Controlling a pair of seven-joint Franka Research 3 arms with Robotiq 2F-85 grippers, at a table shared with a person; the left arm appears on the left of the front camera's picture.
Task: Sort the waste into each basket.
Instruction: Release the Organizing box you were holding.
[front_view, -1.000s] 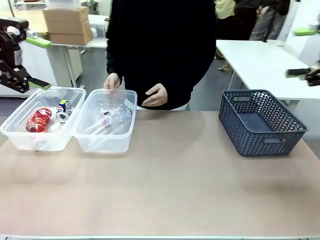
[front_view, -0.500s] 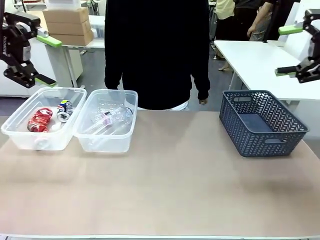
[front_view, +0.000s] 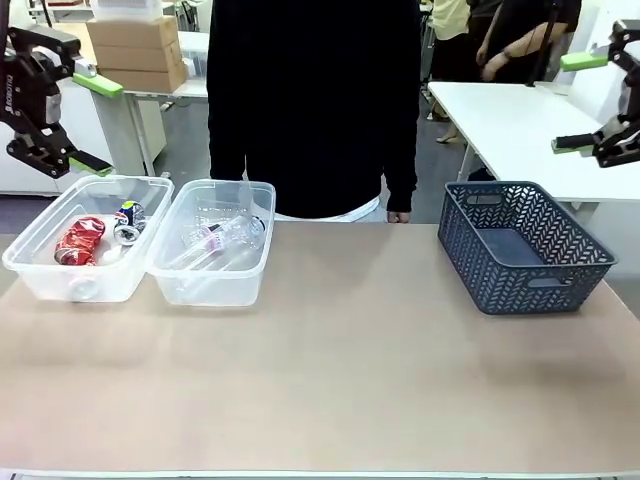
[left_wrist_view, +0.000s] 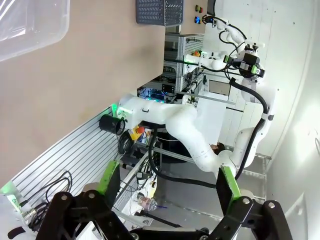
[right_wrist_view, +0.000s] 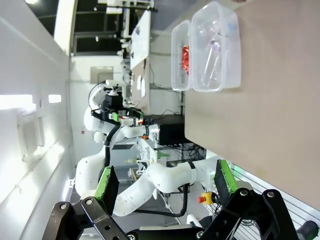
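- My left fingers (front_view: 88, 123) are spread wide and empty, raised off the desk (front_view: 340, 370) at about 10 o'clock, above the far corner of the left tub (front_view: 30, 270).
- My right fingers (front_view: 580, 102) are also parted, holding nothing, raised at 2 o'clock beyond the dark lattice basket (front_view: 520, 245).
- Left tub holds a crushed red can (front_view: 78, 240) and a blue-and-white can (front_view: 127, 214).
- Right tub (front_view: 215, 285), touching the left one, holds see-through plastic bottles (front_view: 222, 238).
- Person in a black top (front_view: 310, 100) stands at 12 o'clock, one hand (front_view: 398, 215) hanging at the desk's far edge.
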